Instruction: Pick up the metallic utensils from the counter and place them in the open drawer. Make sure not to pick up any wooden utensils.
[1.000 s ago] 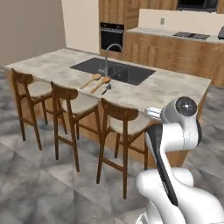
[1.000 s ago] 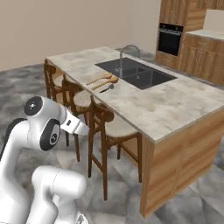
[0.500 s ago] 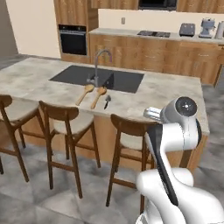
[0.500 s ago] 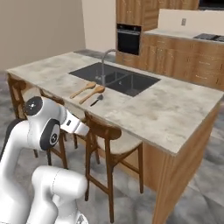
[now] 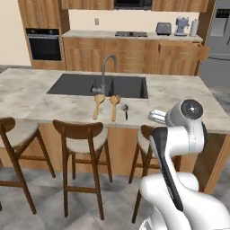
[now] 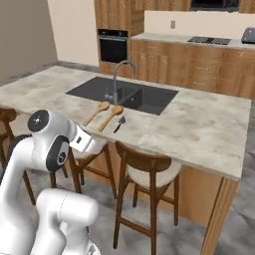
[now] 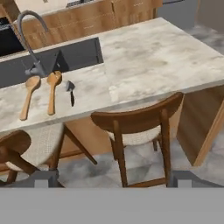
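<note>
Beige marble counter [image 5: 179, 96] carries a dark sink [image 5: 99, 85] and wooden spoons [image 5: 105, 105].

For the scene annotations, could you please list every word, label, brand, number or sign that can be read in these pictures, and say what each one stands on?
None: no text can be read in any of the three views.
The oven front and the small appliances on the back counter carry no lettering that shows at this size.
The island counter, wooden spoons and dark utensil bear no marks.
</note>
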Tool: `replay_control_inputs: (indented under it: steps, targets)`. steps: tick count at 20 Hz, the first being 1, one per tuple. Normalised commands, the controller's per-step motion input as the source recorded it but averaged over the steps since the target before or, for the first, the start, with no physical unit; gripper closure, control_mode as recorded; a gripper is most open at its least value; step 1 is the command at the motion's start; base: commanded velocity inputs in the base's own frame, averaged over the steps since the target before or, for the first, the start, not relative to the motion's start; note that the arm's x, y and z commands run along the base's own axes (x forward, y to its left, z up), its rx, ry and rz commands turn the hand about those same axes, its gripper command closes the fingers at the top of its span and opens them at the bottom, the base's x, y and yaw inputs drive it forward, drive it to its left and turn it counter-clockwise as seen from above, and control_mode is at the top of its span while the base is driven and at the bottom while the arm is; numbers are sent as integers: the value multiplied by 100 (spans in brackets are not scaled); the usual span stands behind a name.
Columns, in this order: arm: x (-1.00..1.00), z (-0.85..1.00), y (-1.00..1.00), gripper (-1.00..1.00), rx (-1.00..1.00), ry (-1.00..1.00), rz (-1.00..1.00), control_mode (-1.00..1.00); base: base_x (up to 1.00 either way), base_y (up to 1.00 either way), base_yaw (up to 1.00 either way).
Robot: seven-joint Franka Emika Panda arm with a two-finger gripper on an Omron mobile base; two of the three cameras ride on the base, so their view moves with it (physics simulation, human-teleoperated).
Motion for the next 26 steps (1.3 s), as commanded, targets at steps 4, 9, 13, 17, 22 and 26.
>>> replay_control_inputs:
  steps: [4, 9, 13, 17, 22, 26]
  targets:
    - [0, 0, 0, -100, 0, 0, 0, 100, 83, 73, -22]
    - [0, 0, 0, -100, 0, 0, 0, 100, 71, 51, -13]
    - [0, 0, 0, -100, 0, 0, 0, 100, 67, -14, 0]
    - [0, 0, 0, -100, 0, 0, 0, 100, 81, -20, -8]
    - [0, 0, 0, -100, 0, 0, 0, 100, 91, 7, -23]
    - [0, 0, 0, -100, 0, 0, 0, 100, 78, 8, -26]
